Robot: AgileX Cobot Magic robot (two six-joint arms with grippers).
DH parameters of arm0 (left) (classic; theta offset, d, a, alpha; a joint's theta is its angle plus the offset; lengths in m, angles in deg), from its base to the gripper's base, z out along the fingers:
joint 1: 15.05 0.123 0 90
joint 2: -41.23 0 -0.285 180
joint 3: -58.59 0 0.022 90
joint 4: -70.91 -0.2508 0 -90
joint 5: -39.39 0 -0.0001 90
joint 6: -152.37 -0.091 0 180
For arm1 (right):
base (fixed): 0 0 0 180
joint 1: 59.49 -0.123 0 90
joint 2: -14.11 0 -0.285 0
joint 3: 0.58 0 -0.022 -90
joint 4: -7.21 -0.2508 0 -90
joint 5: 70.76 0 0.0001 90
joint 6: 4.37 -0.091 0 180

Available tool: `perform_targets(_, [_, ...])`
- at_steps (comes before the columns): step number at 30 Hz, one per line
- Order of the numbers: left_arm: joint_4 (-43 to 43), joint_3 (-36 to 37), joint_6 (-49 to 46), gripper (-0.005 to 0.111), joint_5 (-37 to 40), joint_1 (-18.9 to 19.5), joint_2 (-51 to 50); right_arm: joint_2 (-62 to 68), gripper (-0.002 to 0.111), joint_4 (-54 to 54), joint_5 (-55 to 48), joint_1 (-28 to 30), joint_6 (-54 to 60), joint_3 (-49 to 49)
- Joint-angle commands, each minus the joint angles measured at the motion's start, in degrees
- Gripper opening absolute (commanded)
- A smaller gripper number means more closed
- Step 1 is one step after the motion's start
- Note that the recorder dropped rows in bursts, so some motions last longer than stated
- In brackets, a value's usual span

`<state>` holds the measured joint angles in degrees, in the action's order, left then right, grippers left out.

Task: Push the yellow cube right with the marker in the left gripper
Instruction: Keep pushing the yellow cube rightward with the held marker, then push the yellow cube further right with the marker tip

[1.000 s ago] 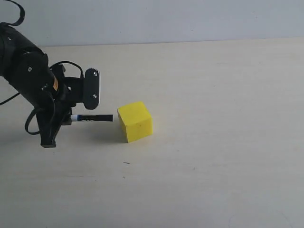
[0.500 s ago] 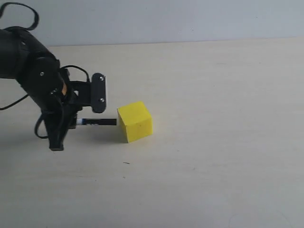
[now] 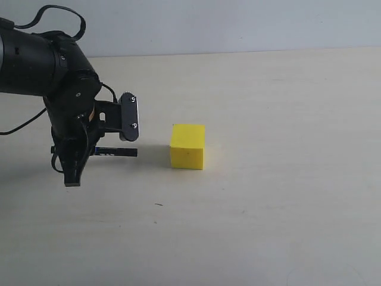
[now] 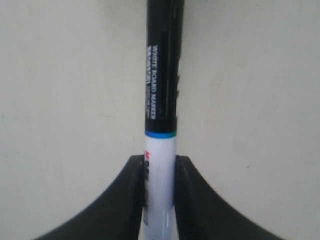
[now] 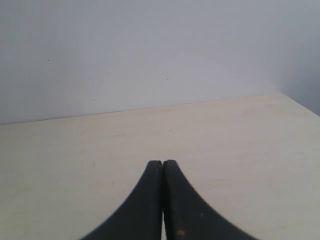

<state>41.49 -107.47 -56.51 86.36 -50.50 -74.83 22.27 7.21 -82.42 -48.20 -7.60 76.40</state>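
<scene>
The yellow cube (image 3: pixel 187 146) sits on the pale table (image 3: pixel 274 214), near the middle of the exterior view, square to the camera. My left gripper (image 3: pixel 90 152) is to its left, shut on the marker (image 3: pixel 119 152), which lies level and points its black cap at the cube. A clear gap separates the cap's tip from the cube. In the left wrist view the black fingers (image 4: pixel 131 192) of my left gripper (image 4: pixel 159 164) clamp the marker's white barrel (image 4: pixel 160 195), and the cube is out of view. My right gripper (image 5: pixel 162 163) is shut on nothing, over bare table.
A pale wall (image 3: pixel 238 24) runs along the table's far edge. A small dark speck (image 3: pixel 158 204) lies on the table in front of the cube. The black plate (image 3: pixel 129 117) on the left arm hangs above the marker.
The cube has slid right and turned square to the camera. The marker tip, close to the cube a moment ago, now stands farther from it.
</scene>
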Motion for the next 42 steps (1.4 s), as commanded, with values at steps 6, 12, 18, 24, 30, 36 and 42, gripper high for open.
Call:
perform_targets(6, [2.2, -0.4, 1.0, 0.0, -4.3, 0.1, 0.1, -0.4, 0.0, 0.0, 0.3, 0.5, 0.1, 0.2])
perform_targets(12, [6.3, -0.4, 0.6, 0.0, -9.4, -2.1, 0.0, -0.4, 0.0, 0.0, 0.3, 0.5, 0.1, 0.2])
perform_targets(18, [5.7, -0.5, 0.4, 0.0, -8.9, -6.7, 0.0, -0.4, 0.0, 0.0, 0.3, 0.5, 0.1, 0.2])
perform_targets(24, [3.3, -0.6, 1.2, 0.0, -4.9, -6.6, 0.0, -0.4, 0.0, 0.0, 0.3, 0.5, 0.1, 0.2])
perform_targets(30, [2.6, -0.6, 2.5, 0.0, -6.3, -6.5, 0.0, -0.4, 0.0, 0.0, 0.3, 0.5, 0.1, 0.2])
perform_targets(36, [1.3, -1.0, 4.4, 0.0, -14.9, -6.5, -0.5, -0.4, 0.0, 0.0, 0.3, 0.5, 0.1, 0.2])
perform_targets(42, [0.8, -3.6, 6.6, 0.0, -11.4, -6.5, -0.7, -0.4, 0.0, 0.0, 0.3, 0.5, 0.1, 0.2])
